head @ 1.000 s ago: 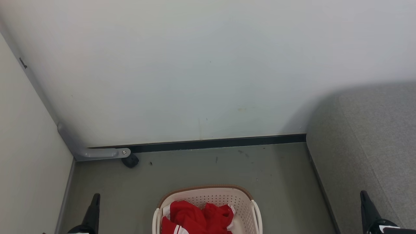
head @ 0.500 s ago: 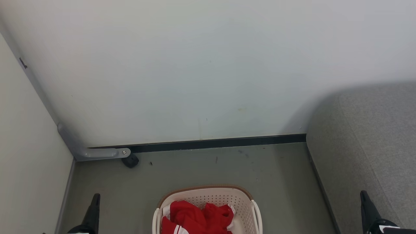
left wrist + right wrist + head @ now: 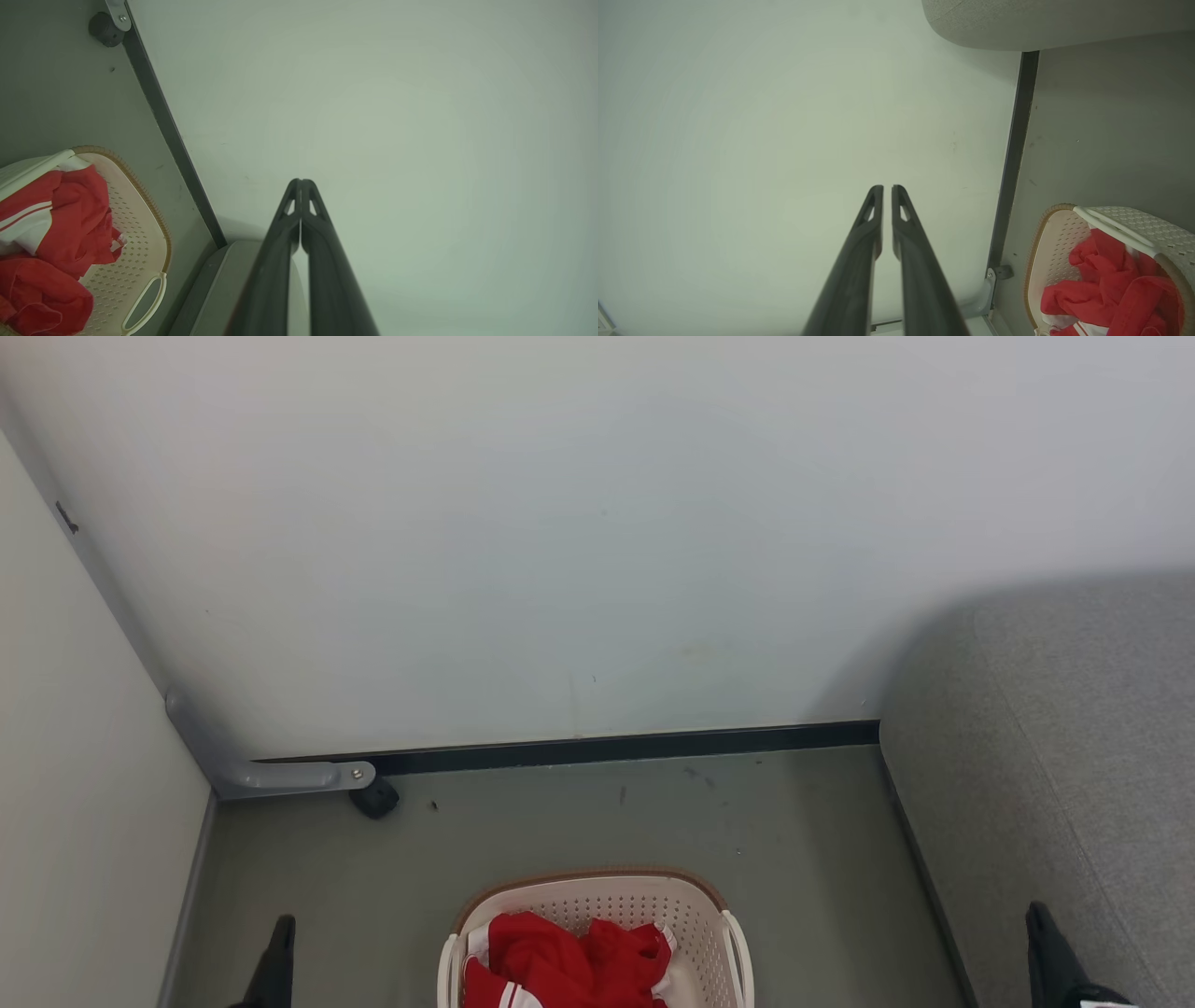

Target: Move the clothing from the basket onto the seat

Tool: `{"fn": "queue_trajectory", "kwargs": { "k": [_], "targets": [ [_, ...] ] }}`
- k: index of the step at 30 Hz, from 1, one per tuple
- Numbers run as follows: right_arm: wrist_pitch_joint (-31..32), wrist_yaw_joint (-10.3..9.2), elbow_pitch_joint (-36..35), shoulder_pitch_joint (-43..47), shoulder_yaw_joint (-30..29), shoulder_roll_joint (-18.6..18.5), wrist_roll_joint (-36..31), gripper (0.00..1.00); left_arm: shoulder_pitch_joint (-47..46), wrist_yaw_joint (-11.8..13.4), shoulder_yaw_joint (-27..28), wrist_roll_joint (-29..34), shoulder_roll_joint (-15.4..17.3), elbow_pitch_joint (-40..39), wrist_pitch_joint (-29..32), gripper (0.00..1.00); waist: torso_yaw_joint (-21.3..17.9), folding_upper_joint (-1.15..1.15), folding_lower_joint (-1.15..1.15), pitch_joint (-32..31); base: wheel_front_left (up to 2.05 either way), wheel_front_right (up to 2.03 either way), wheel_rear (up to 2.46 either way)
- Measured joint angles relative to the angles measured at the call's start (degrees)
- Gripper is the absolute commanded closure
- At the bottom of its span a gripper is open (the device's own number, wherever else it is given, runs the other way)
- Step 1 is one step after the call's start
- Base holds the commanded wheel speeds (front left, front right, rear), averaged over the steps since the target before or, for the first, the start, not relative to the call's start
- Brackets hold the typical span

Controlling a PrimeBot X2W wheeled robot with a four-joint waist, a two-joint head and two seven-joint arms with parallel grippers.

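clothing: red with white stripes, bunched up inside the basket | seat: grey, off to the basket's right | left gripper: left of the basket, fingers pinched together, holding nothing | right gripper: right of the basket, closed to a sliver, empty too
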Motion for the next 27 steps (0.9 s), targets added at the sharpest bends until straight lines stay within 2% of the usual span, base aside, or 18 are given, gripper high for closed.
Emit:
{"fn": "queue_trajectory", "kwargs": {
  "k": [6, 27],
  "targets": [
    [0.0, -0.09, 2.4, 2.5, 0.4, 1.0, 0.0, 0.0, 2.8, 0.1, -0.2, 0.0, -0.7, 2.6, 0.0, 0.0, 0.0, 0.0, 0.0, 0.0, 0.0, 0.0, 0.0],
    [-3.8, -0.08, -0.6, 1.0, 3.9, 0.6, 0.0, 0.0, 2.4, 0.1, -2.3, 1.3, -0.3, -1.5, -3.5, 0.0, 0.1, 0.0, 0.0, -0.1, 0.0, 0.0, 0.0]
  ]
}}
